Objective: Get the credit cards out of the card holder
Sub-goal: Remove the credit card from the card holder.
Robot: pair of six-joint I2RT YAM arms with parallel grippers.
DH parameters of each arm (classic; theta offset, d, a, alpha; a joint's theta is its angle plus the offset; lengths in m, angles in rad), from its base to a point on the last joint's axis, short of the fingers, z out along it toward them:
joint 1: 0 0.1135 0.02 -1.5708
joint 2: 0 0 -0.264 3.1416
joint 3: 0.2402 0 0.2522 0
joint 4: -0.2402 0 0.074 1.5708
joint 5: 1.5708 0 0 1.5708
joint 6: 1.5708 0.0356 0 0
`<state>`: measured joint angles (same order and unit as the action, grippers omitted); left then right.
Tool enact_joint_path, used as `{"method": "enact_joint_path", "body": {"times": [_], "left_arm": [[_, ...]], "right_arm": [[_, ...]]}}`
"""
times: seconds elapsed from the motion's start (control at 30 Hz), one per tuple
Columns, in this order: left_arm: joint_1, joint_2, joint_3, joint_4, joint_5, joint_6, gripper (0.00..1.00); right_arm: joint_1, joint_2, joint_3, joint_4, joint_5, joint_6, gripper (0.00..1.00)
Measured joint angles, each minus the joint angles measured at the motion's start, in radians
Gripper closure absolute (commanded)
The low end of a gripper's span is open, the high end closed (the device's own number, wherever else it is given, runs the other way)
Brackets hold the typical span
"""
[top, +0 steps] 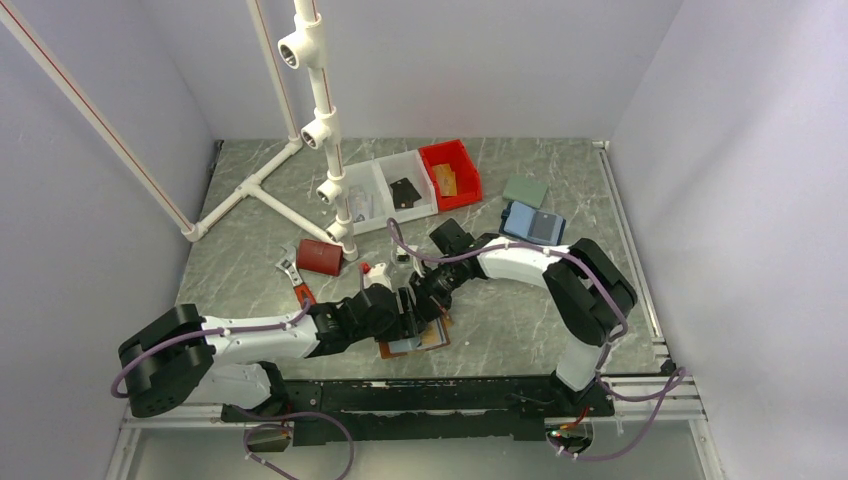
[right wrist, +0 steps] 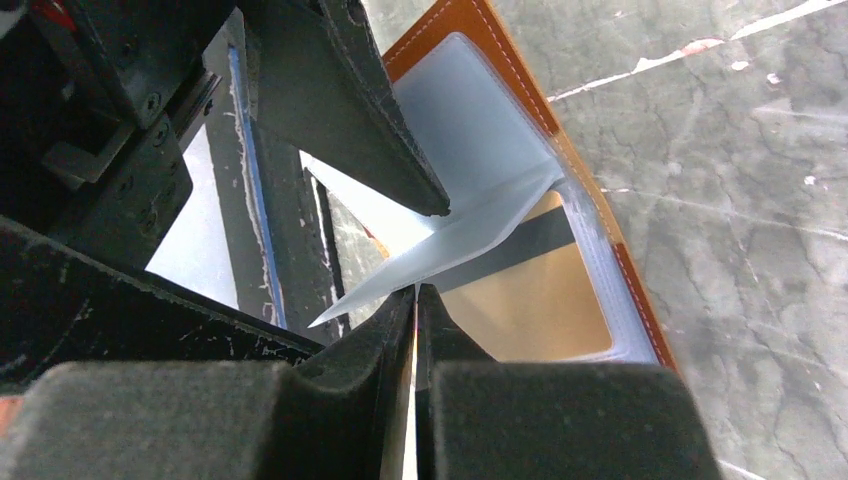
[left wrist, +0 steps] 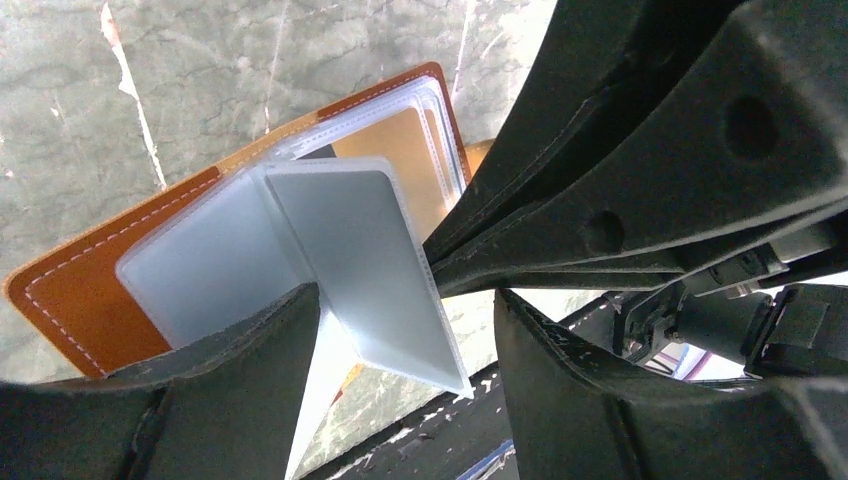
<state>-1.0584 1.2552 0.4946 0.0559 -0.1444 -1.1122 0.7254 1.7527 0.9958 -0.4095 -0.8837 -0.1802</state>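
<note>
Top external view: the card holder (top: 410, 347) lay open and flat on the table, with the black base rail (top: 420, 392) just on its near side and a dark red object (top: 320, 257) well apart to its far left. The left gripper (top: 410, 325) and right gripper (top: 432, 312) met close together directly above the card holder; how wide either stood could not be told at this size.

Left wrist view: the left gripper's two fingers (left wrist: 240, 380) stood moderately apart, gripping nothing. Between them rose a pale grey card (left wrist: 360, 250) in a clear sleeve, lifted off the card holder like a page. The card holder's orange-brown leather with pale stitching framed the sleeves. The right gripper's dark fingers crossed over the far corner of the card holder.

Right wrist view: the right gripper's fingers (right wrist: 470, 420) were pressed almost together, pinching the thin free edge of the pale grey card. One left finger touched the upper face of that card with its tip. Beneath, inside the card holder, lay a tan panel (right wrist: 540, 310) with a black stripe (right wrist: 520, 250).
</note>
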Motion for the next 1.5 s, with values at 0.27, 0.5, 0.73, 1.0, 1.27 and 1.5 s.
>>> {"method": "enact_joint_path", "body": {"times": [0.27,0.5,0.73,1.0,1.27,1.5], "left_arm": [[-0.005,-0.001,0.018,-0.065,-0.003,-0.014,0.33],[-0.006,-0.038,0.018,-0.106,-0.01,-0.029,0.34],[-0.006,-0.091,-0.002,-0.125,-0.018,-0.034,0.43],[-0.006,-0.128,-0.031,-0.134,-0.04,-0.038,0.52],[-0.005,-0.152,-0.036,-0.155,-0.064,-0.045,0.6],[-0.005,-0.176,-0.042,-0.185,-0.081,-0.057,0.67]], "right_arm": [[0.0,0.034,0.009,0.001,-0.047,0.007,0.89],[0.0,0.035,0.019,0.001,-0.074,0.008,0.86],[0.0,0.035,0.026,0.0,-0.092,0.008,0.84],[0.0,0.042,0.026,-0.004,-0.092,0.006,0.83],[0.004,0.045,0.026,-0.014,-0.095,0.005,0.83],[0.005,0.045,0.026,-0.019,-0.095,0.004,0.83]]}}
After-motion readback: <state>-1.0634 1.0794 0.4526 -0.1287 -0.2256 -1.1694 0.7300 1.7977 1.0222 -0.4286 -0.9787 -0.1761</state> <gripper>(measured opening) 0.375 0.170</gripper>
